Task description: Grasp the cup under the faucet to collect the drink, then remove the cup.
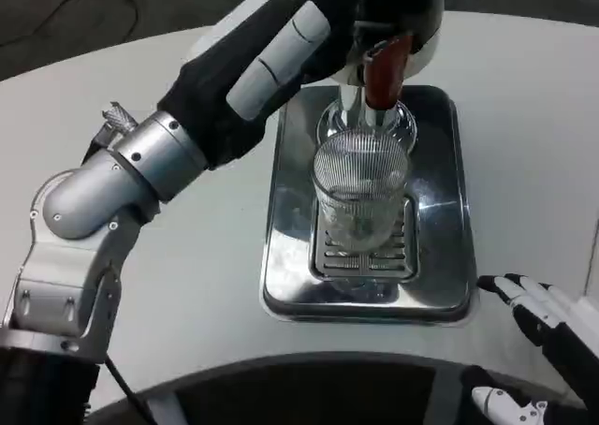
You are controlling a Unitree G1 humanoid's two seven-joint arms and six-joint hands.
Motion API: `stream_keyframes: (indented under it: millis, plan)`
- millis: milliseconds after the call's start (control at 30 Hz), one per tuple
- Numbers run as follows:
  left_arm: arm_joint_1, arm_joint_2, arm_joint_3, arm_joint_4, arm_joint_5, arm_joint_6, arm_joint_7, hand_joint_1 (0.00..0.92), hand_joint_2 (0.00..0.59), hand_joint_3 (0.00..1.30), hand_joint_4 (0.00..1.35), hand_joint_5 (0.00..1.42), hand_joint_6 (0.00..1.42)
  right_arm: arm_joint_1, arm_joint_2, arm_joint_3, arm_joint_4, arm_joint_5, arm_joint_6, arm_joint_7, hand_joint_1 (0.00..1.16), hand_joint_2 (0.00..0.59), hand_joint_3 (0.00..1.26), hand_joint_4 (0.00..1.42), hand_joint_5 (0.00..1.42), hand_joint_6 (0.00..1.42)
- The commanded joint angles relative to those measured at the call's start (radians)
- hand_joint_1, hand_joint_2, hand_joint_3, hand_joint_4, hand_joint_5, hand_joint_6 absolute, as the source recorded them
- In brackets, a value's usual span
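The white counter carries a steel drip tray, on whose grate a ribbed glass cup is placed upright beneath the red faucet. The cup is judged not yet grasped. The left robot hand is raised at twelve o'clock on the dispenser; its grip cannot be told. The right robot hand is held at four o'clock, fingers apart, empty. No drink is discernible.

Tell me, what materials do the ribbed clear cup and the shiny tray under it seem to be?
Ribbed clear cup: probably glass or hard clear plastic; see-through, with fine vertical ribs. Shiny tray: looks like polished metal, perhaps stainless steel; it mirrors light, and has a slotted grate.
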Motion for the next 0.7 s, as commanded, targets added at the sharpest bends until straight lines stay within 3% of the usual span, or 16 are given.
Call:
stream_keyframes:
  millis: [33, 433, 700]
  plan:
    - [-0.029, -0.002, -0.016, 0.020, 0.014, 0.008, -0.018, 0.000, 0.101, 0.24, 0.17, 0.28, 0.27, 0.013, -0.001, -0.010, -0.018, 0.012, -0.002, -0.011, 0.28, 0.412, 0.05, 0.00, 0.00, 0.00]
    - [-0.045, 0.016, -0.062, 0.076, 0.091, -0.033, -0.055, 0.000, 0.084, 0.23, 0.17, 0.27, 0.18, 0.003, 0.000, -0.012, -0.015, 0.020, 0.003, -0.013, 0.27, 0.407, 0.05, 0.00, 0.00, 0.00]
    - [-0.047, 0.028, -0.087, 0.125, 0.152, -0.117, -0.048, 0.000, 0.060, 0.21, 0.14, 0.24, 0.12, -0.005, 0.000, -0.013, -0.013, 0.023, 0.009, -0.013, 0.27, 0.401, 0.05, 0.00, 0.00, 0.00]
